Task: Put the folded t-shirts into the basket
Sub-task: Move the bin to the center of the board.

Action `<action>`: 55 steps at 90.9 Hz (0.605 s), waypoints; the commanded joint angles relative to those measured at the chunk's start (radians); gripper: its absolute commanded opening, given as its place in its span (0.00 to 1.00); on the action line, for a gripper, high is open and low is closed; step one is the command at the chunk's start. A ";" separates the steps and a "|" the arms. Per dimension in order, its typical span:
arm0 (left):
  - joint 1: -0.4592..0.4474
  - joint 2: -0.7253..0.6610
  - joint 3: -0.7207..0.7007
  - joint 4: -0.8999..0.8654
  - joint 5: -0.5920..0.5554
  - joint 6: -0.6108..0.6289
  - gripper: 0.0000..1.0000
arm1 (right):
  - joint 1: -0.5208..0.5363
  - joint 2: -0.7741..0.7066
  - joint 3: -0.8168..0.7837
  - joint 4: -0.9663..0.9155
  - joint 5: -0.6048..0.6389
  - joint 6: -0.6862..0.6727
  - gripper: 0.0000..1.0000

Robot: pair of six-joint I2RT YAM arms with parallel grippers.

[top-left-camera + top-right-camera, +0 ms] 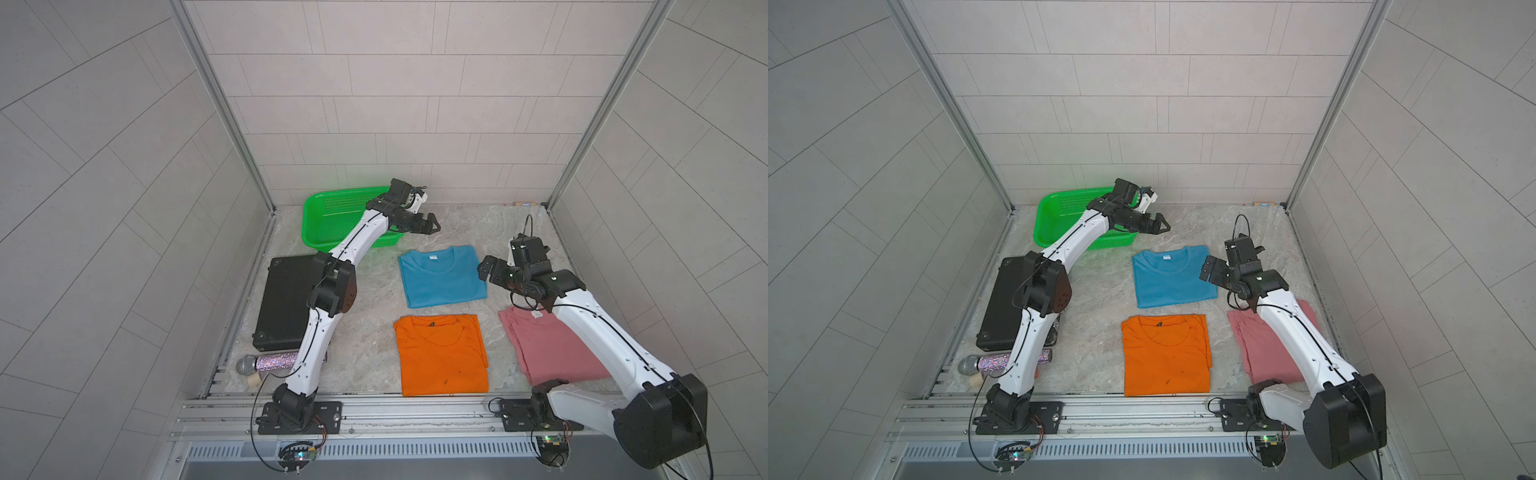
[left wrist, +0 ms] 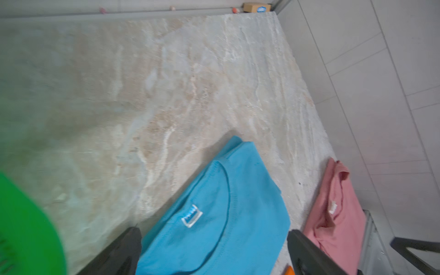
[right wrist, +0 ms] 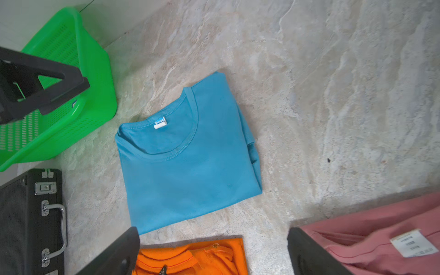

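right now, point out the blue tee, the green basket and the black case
blue tee (image 1: pixel 442 276), in a top view, middle of the folded front
green basket (image 1: pixel 334 224), in a top view, bare mesh floor
black case (image 3: pixel 21 214), in the right wrist view, its textured top face

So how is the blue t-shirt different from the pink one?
The blue t-shirt is sky blue; the pink t-shirt is dusty pink. The blue one lies near the basket; the pink one farther off. Blue sits straight, pink slightly turned. Both are folded, outside the basket.
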 commanded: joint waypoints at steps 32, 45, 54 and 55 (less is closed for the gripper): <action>0.256 -0.474 -0.264 -0.071 -0.048 0.001 1.00 | 0.077 0.334 0.331 0.124 -0.169 -0.010 0.92; 0.410 -0.619 -0.486 -0.070 -0.192 0.094 1.00 | 0.142 0.525 0.526 0.128 -0.162 -0.020 0.87; 0.520 -0.658 -0.648 0.000 -0.226 0.078 1.00 | 0.181 0.651 0.664 0.128 -0.173 -0.032 0.84; 0.533 -0.659 -0.660 0.008 -0.227 0.075 1.00 | 0.184 0.666 0.677 0.129 -0.177 -0.034 0.83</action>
